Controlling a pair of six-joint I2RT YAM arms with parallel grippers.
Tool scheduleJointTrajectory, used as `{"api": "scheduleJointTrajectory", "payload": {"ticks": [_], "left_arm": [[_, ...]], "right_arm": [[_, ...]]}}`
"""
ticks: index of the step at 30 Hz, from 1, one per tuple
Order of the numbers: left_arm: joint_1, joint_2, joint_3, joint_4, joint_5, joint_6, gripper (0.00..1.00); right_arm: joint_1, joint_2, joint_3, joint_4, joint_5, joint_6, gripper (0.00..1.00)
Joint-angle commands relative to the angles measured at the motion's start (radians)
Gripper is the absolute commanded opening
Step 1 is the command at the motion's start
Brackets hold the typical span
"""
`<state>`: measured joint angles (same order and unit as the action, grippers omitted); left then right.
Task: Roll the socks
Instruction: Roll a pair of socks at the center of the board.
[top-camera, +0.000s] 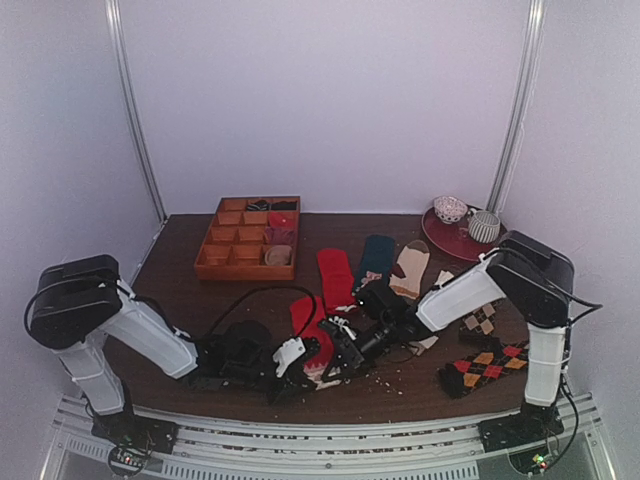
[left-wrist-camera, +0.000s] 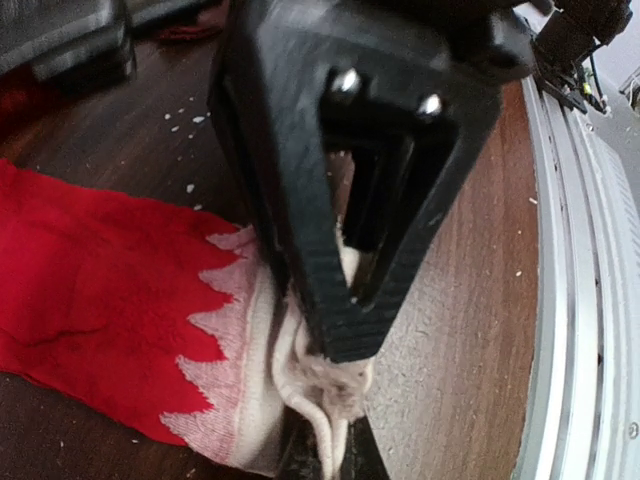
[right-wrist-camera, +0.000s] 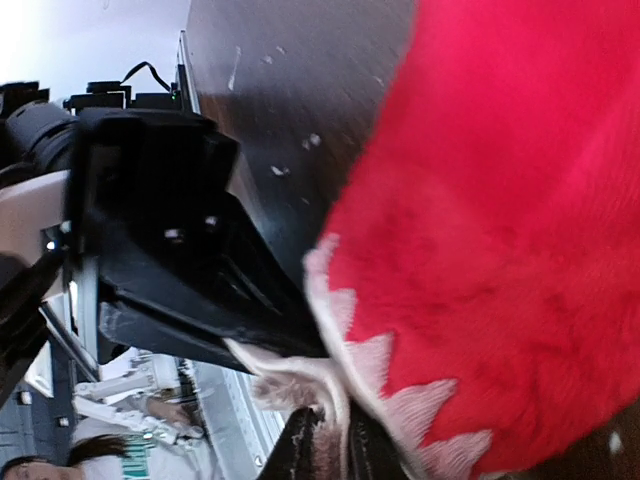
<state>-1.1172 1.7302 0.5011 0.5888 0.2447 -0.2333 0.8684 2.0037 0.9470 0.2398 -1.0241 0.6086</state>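
Dark table (top-camera: 180, 290), tray (top-camera: 245, 272) with red bundle (top-camera: 282, 220); left end effector (left-wrist-camera: 335, 400) tight on red sock (left-wrist-camera: 100, 300), right end effector (right-wrist-camera: 335, 445) pinching the sock's cream end.

Left hand (left-wrist-camera: 342, 345) clamped shut; right hand (right-wrist-camera: 333, 447) alongside.

The red sock with a cream zigzag end (top-camera: 306, 322) (left-wrist-camera: 100, 300) (right-wrist-camera: 500, 230) lies flat near the front centre, its cream end bunched and pinched between the fingers of my left pincer (left-wrist-camera: 335, 385). Behind it, side by side and each stretched out flat, lie a second red sock (top-camera: 336, 278), a dark teal sock (top-camera: 376, 257) and a beige sock (top-camera: 410, 268). Far to my right lies a red-and-orange argyle sock (top-camera: 485, 368), flat and angled, with a duller argyle sock (top-camera: 479, 321) just behind it, partly hidden.
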Motion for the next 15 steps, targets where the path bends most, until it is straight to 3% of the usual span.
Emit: {"api": "scheduleJointTrajectory", "payload": {"ticks": [1, 8, 12, 15], "left_arm": [[0.032, 0.057, 0.002, -0.225, 0.144, -0.174, 0.0], [0.081, 0.079, 0.008, -0.349, 0.276, -0.246, 0.0], [0.095, 0.097, 0.021, -0.396, 0.31, -0.244, 0.0], [0.096, 0.11, 0.025, -0.406, 0.321, -0.243, 0.0]], "right_arm": [[-0.002, -0.17, 0.027, -0.071, 0.168, -0.229, 0.15], [0.07, -0.431, -0.137, 0.055, 0.443, -0.596, 0.27], [0.163, -0.44, -0.203, 0.073, 0.606, -0.779, 0.33], [0.218, -0.422, -0.235, 0.086, 0.639, -0.888, 0.35]]}}
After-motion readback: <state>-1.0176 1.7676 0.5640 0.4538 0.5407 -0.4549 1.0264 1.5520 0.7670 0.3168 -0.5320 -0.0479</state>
